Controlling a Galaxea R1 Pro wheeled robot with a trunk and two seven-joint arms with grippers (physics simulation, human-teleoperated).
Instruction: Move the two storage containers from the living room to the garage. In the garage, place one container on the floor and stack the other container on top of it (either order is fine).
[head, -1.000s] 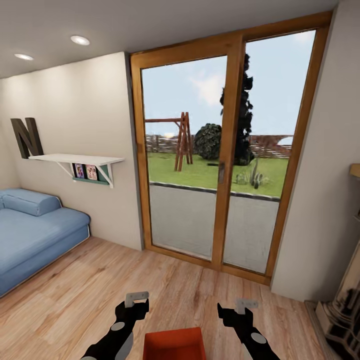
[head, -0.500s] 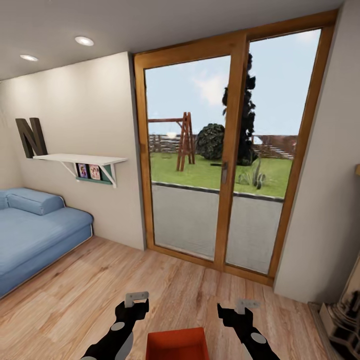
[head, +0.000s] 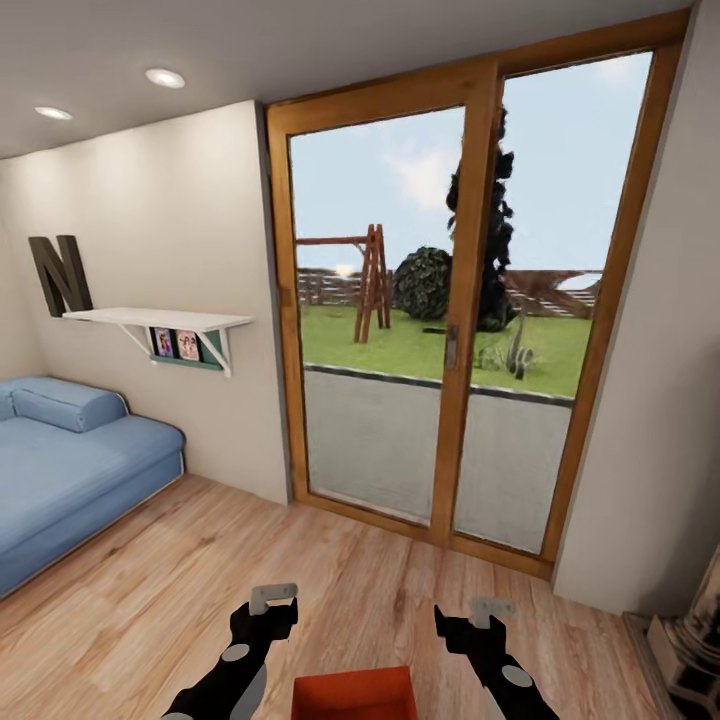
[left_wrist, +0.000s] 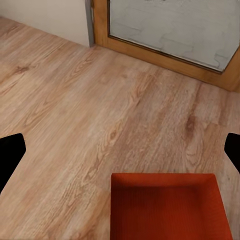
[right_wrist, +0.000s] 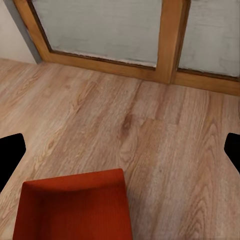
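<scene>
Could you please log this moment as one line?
room: living room | storage container between tools | left tool open | right tool open | facing glass doors

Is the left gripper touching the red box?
Apart. The head view shows bare floor between the left gripper and the red box.

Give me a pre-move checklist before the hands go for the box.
1. Box between the two hands, on the wood floor: ok.
2. Left hand apart from the box: ok.
3. Right hand apart from the box: ok.
4. Hands open wide enough: cannot tell in the head view; the wrist views show dark fingers at the picture edges, spread wide.
5. Box open side up, nothing seen in the part that shows: ok.
6. Second box located: cannot tell.
</scene>
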